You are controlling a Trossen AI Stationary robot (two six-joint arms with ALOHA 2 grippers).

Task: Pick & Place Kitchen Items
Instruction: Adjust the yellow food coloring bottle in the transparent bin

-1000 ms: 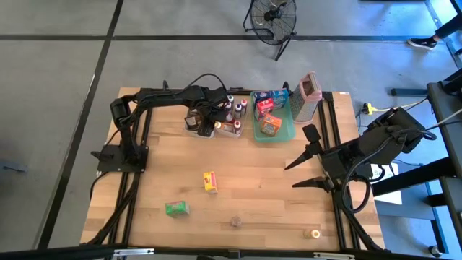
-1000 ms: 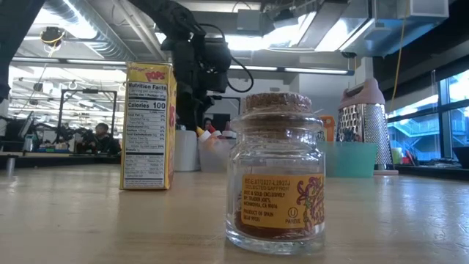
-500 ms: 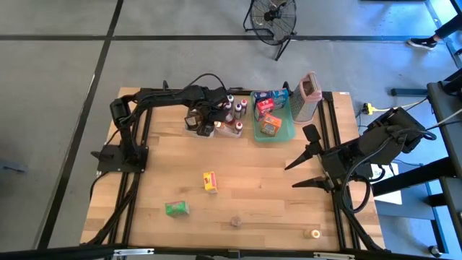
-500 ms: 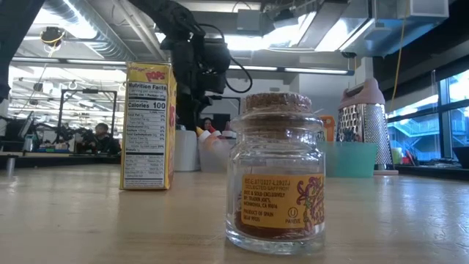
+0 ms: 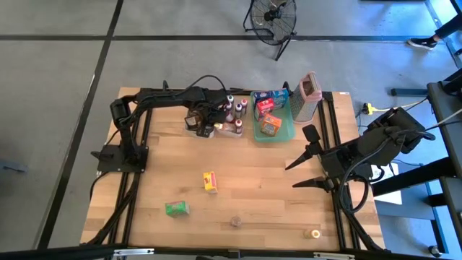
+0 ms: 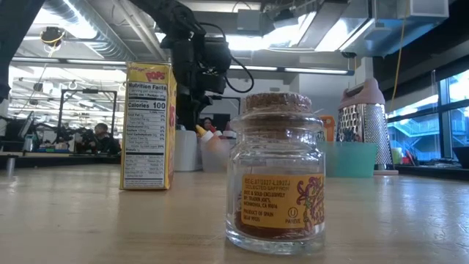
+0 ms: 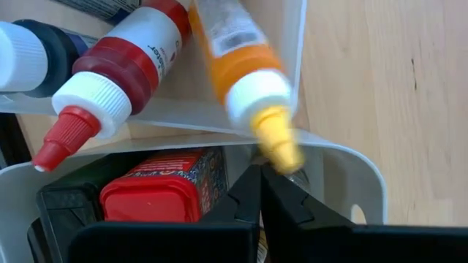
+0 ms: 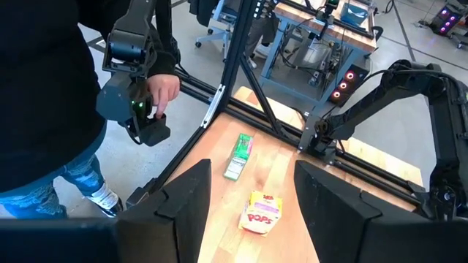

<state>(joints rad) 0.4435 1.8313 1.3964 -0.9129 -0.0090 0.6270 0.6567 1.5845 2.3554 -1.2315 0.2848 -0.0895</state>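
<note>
The kitchen items sit in 2 groups. In the high view, spice bottles (image 5: 232, 110) crowd clear tubs (image 5: 193, 127) at upper centre of the counter (image 5: 253, 195), and food boxes (image 5: 268, 108) fill a green tray (image 5: 285, 131) just to their right, beside a grater (image 5: 307, 95). Loose on the lower half lie a yellow box (image 5: 210, 181), a green box (image 5: 176, 209), a small jar (image 5: 236, 221) and a second jar (image 5: 312, 234), all well apart.

The left hand (image 5: 206, 128) hangs over the tubs. In its wrist view its 2 fingers (image 7: 248, 201) are pressed together with nothing clearly between them; the blurred yellow tip of an orange bottle (image 7: 241, 69) lies just at the fingertips, across a tub wall. A red-capped bottle (image 7: 110, 88) leans beside it, and a red-lidded jar (image 7: 157, 193) sits in the tub below.

The right hand (image 5: 312, 167) waits at the right edge of the counter, fingers spread and empty. Its wrist view shows the yellow box (image 8: 262, 212) and green box (image 8: 238, 155), with a person (image 8: 51, 95) standing beyond the counter edge.
</note>
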